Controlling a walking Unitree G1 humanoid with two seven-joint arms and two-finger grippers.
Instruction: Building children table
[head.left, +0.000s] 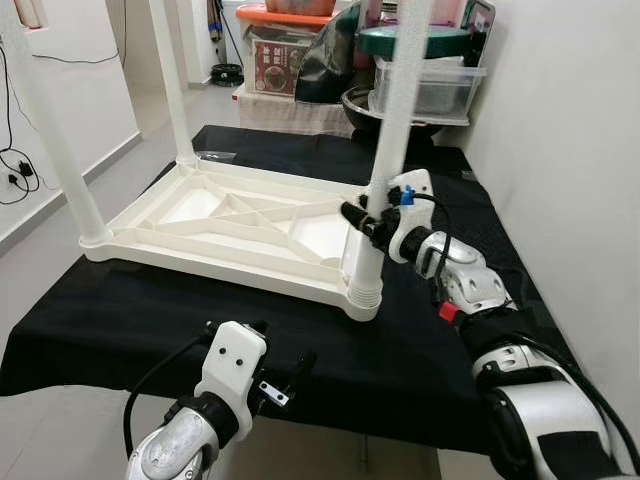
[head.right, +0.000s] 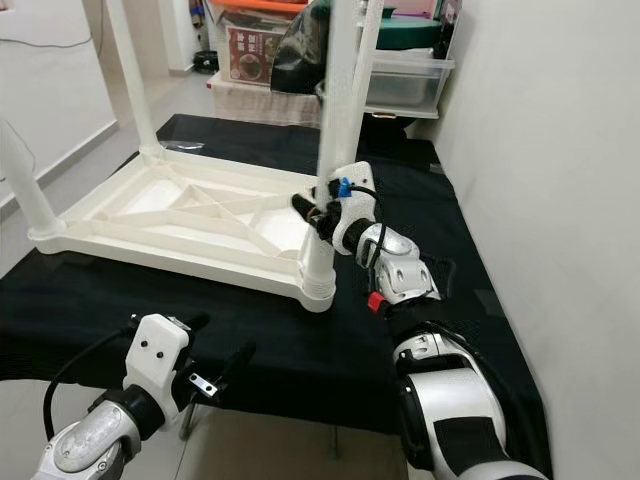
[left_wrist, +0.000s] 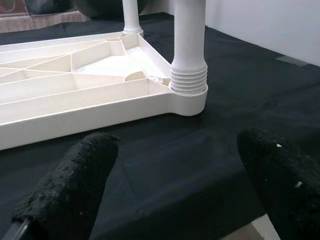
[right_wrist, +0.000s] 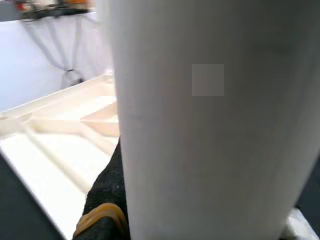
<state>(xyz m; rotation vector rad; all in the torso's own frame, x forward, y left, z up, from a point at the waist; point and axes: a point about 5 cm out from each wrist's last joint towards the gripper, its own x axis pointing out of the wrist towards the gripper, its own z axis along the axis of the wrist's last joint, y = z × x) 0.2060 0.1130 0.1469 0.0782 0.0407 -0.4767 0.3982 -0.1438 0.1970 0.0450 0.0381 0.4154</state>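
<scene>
Table top (head.left: 235, 225) upturned, right gripper (head.left: 365, 222) clasping leg (head.left: 385, 170), box (head.left: 283, 64) print probably unreadable.

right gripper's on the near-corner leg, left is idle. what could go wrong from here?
1. The right gripper clamps the near-right leg low down, so sideways force could cross-thread it in its ribbed collar.
2. The upturned tabletop lies loose on the black cloth; with the left gripper open and off it, twisting may drag it.
3. The tall legs could tip the piece if it is pushed.

Silver arms — black-fingered white hands
</scene>
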